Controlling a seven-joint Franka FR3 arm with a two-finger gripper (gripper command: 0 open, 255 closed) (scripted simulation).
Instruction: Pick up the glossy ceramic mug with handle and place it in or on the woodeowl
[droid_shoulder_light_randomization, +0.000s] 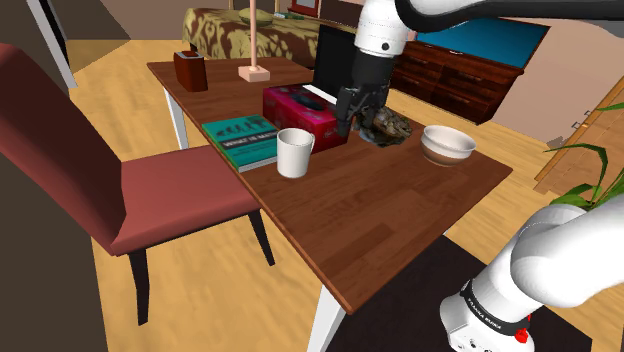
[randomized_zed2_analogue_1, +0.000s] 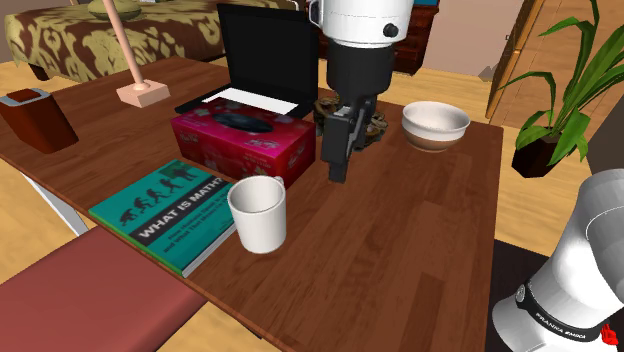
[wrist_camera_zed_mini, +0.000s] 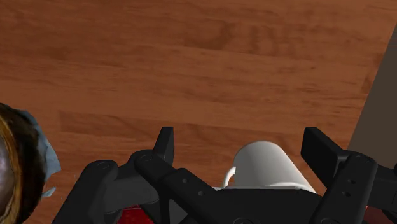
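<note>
A plain white mug (droid_shoulder_light_randomization: 293, 152) (randomized_zed2_analogue_1: 258, 213) stands upright on the brown wooden table (droid_shoulder_light_randomization: 400, 210), beside a teal book. A pale bowl (droid_shoulder_light_randomization: 447, 144) (randomized_zed2_analogue_1: 435, 125) with a brownish lower band sits further along the table toward the shoulder view's right. My black gripper (droid_shoulder_light_randomization: 347, 125) (randomized_zed2_analogue_1: 338, 168) hangs open above the table between mug and bowl, next to a red box, touching nothing. In the wrist view the gripper (wrist_camera_zed_mini: 243, 148) has its fingers apart, and the mug (wrist_camera_zed_mini: 264, 167) shows with its handle between them, some way below and not clasped.
A red box (randomized_zed2_analogue_1: 240, 140), an open black laptop (randomized_zed2_analogue_1: 265, 60) and a dark mottled object (droid_shoulder_light_randomization: 388, 125) crowd the space behind the gripper. The teal book (randomized_zed2_analogue_1: 165, 212), a lamp base (randomized_zed2_analogue_1: 138, 93) and a brown box (randomized_zed2_analogue_1: 35, 118) lie further off. A red chair (droid_shoulder_light_randomization: 150, 190) stands by the table.
</note>
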